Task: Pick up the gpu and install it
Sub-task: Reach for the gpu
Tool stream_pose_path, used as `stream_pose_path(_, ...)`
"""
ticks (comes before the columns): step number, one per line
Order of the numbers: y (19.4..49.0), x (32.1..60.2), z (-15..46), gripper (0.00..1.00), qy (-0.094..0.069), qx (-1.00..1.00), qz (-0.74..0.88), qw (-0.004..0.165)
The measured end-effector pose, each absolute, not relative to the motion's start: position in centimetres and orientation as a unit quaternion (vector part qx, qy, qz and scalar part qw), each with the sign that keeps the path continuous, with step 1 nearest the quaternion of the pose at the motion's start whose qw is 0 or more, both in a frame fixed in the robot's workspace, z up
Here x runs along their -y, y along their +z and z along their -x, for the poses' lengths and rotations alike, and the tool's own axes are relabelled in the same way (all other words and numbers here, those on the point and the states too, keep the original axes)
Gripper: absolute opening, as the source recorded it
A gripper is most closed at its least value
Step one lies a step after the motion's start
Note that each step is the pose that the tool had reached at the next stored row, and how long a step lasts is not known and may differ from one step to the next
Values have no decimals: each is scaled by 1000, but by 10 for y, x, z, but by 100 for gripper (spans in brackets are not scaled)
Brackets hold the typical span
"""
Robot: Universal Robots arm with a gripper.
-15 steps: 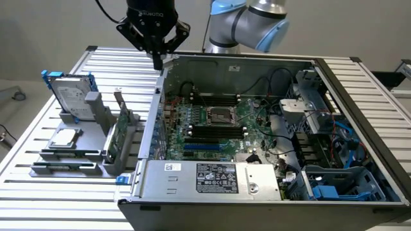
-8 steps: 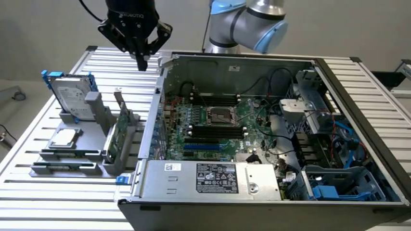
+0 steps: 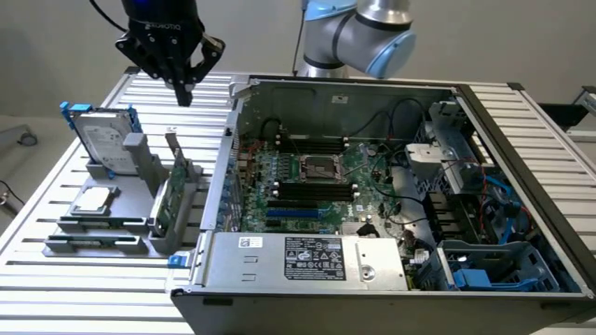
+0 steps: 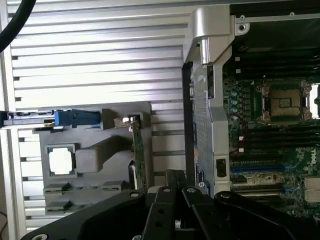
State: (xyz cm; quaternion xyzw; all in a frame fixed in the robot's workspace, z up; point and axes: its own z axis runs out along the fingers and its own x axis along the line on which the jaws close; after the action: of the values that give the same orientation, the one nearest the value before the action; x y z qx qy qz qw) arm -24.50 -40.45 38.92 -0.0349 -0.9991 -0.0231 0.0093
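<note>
Gripper point(image 4: 175, 182) clenched on nothing, hanging above the gpu point(image 3: 175, 187) upright in its gray holder point(image 3: 177, 241); descending unopened, I'd strike its edge.

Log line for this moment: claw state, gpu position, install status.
claw: shut, empty, above table | gpu: upright in grey holder, outside computer case | install: not done

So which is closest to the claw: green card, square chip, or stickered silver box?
From the gripper, in the exterior view:
1. gpu, upright in the grey holder.
2. CPU chip, flat, toward that view's left.
3. power supply, at the case's near edge.
</note>
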Motion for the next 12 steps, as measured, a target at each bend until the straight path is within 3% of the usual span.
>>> stream_pose_path(12,386,407,278,11,-18,999,32,10)
